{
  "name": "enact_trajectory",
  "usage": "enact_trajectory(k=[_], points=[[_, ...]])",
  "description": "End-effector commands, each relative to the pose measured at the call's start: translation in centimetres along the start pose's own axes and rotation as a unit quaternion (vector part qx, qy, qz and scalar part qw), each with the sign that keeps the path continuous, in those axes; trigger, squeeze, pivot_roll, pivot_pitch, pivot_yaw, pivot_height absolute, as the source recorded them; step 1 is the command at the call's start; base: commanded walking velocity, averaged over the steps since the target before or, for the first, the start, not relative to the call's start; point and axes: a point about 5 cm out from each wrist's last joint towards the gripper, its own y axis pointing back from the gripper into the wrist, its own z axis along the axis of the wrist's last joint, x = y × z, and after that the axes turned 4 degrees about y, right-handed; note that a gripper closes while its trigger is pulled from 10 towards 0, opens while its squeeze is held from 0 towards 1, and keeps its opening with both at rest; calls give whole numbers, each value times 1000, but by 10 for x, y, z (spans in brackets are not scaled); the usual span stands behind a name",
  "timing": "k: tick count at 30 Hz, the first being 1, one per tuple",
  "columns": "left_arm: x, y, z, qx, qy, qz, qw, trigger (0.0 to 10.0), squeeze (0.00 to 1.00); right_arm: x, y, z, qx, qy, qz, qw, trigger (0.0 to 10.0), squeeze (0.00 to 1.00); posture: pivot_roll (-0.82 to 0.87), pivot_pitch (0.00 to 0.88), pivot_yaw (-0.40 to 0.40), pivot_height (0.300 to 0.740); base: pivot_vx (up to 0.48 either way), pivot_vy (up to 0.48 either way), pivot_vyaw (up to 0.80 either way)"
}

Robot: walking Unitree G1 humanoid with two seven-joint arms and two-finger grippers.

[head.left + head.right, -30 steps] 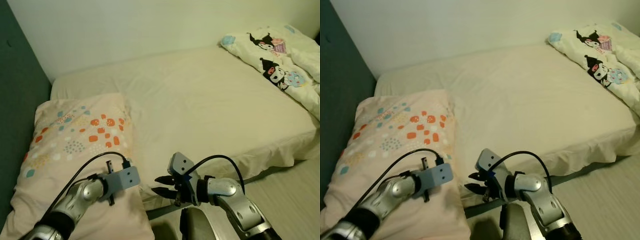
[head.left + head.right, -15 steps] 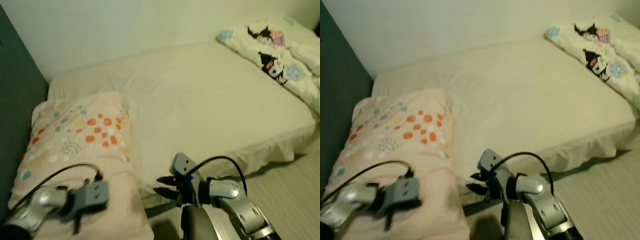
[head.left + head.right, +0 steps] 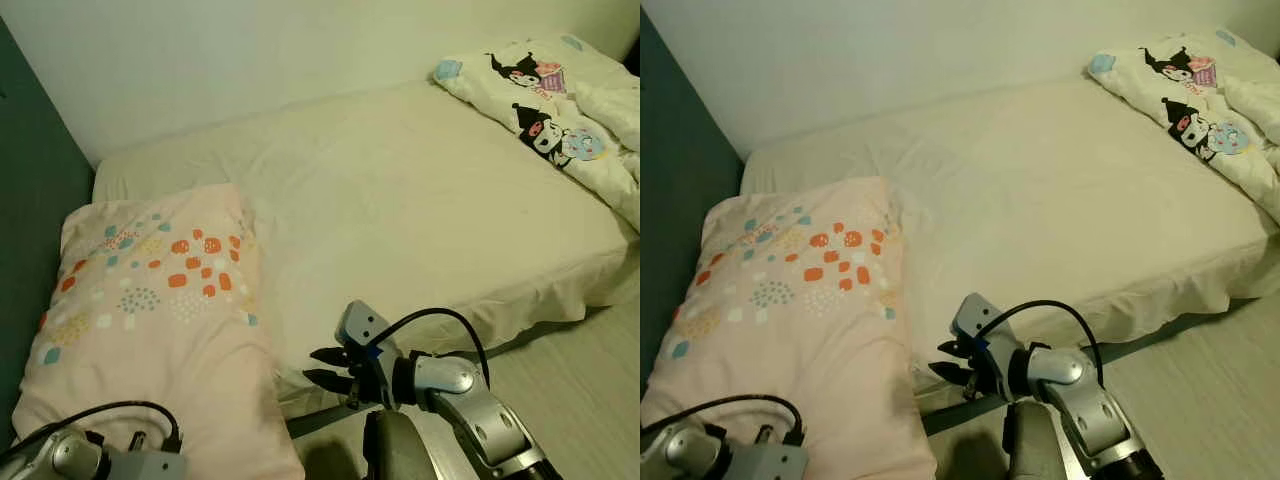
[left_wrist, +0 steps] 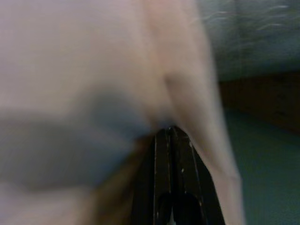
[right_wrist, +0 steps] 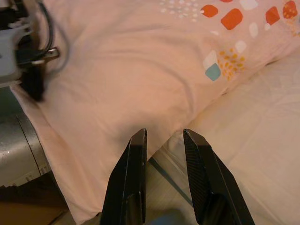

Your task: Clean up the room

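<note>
The right tool point(image 5: 161, 140) hovers part-open and empty beside the pillow point(image 3: 150, 310); the left tool point(image 4: 171, 140) looks closed.

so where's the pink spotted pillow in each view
left eye view: pillow lower left, on the bed.
right eye view: lower left.
left wrist view: blurred pink cloth, close up.
right wrist view: ahead of the right tool.
Shared landmark: its orange spots.

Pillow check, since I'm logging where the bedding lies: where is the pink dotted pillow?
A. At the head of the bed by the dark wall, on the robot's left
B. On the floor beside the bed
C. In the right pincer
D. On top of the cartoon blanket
A: the pillow lies on the bed against the dark wall, far from the blanket.
</note>
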Motion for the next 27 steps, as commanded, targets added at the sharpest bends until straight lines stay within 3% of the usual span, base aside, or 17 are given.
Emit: enact_trajectory(k=[1, 7, 10, 11, 12, 13, 14, 16, 17, 19, 21, 22, 23, 26, 27], points=[[-13, 1, -6, 14, 15, -46, 999, 0, 0, 1, 1, -3, 4, -10, 0, 1000, 10000, 0, -78, 223, 4, 610, 0, 0, 0], [-29, -4, -5, 9, 31, -106, 994, 0, 0, 0, 2, -4, 5, -10, -5, 1000, 10000, 0, -78, 222, 6, 610, 0, 0, 0], [-16, -16, -1, 2, 6, -29, 1000, 0, 0, 0, 1, -4, 4, -9, -6, 1000, 10000, 0, -78, 222, 6, 610, 0, 0, 0], [-16, -16, -1, 2, 6, -29, 1000, 0, 0, 0, 1, -4, 4, -9, -6, 1000, 10000, 0, -78, 222, 6, 610, 0, 0, 0], [-11, -20, 5, -26, 7, -3, 1000, 0, 0, 0, 1, -3, 3, -9, -7, 1000, 10000, 0, -78, 222, 6, 610, 0, 0, 0], [-3, -25, 12, -50, 3, 38, 998, 0, 0, -1, 0, -3, 3, -7, -8, 1000, 10000, 0, -78, 218, 8, 610, 0, 0, 0], [-3, -25, 12, -50, 3, 38, 998, 0, 0, -1, 0, -3, 3, -7, -8, 1000, 10000, 0, -78, 218, 8, 610, 0, 0, 0], [15, -27, 23, -71, -6, 121, 990, 0, 0, -1, -1, -2, 2, -5, -11, 1000, 10000, 0, -84, 219, 11, 610, 0, 0, 0], [15, -27, 23, -71, -6, 121, 990, 0, 0, -1, -1, -2, 2, -5, -11, 1000, 10000, 0, -84, 219, 11, 610, 0, 0, 0], [31, -25, 27, -46, -20, 174, 983, 0, 0, -1, -1, -1, 1, -4, -13, 1000, 10000, 0, -84, 220, 12, 610, 0, 0, 0], [31, -25, 27, -46, -20, 174, 983, 0, 0, -1, -1, -1, 1, -4, -13, 1000, 10000, 0, -84, 220, 12, 610, 0, 0, 0], [46, -22, 28, -9, -32, 209, 977, 0, 0, 1, -2, 0, 0, -5, -11, 1000, 10000, 0, -86, 225, 11, 610, 0, 0, 0], [46, -22, 28, -9, -32, 209, 977, 0, 0, 1, -2, 0, 0, -5, -11, 1000, 10000, 0, -86, 225, 11, 610, 0, 0, 0], [72, -19, 37, 11, -41, 268, 963, 0, 0, 2, -3, 0, -1, -6, -12, 1000, 10000, 0, -86, 225, 11, 610, 0, 0, 0], [72, -19, 37, 11, -41, 268, 963, 0, 0, 2, -3, 0, -1, -6, -12, 1000, 10000, 0, -86, 225, 11, 610, 0, 0, 0]])
